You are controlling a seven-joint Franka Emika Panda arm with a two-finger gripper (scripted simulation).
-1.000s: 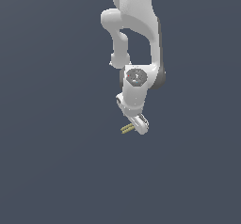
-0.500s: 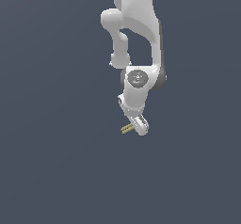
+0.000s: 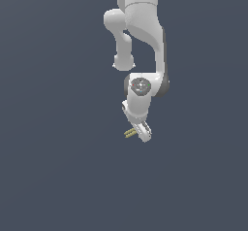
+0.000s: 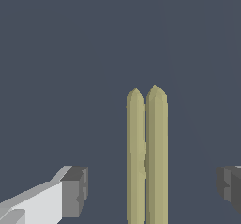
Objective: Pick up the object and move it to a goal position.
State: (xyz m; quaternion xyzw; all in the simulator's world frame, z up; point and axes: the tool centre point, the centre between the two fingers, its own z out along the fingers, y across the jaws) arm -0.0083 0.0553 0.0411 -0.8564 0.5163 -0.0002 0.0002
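The olive-yellow stick (image 4: 147, 157), two thin rods side by side, lies between my fingers with its long axis running away from my wrist, across the line on which they would close, and it sits nearer one finger pad (image 4: 229, 186) than the other. My claw (image 3: 140, 130) stands apart, gripping nothing, no pad touching the stick, which in the exterior view pokes out at the claw's left. All around is flat, plain dark grey surface (image 3: 58, 176), so I judge there is room to close.
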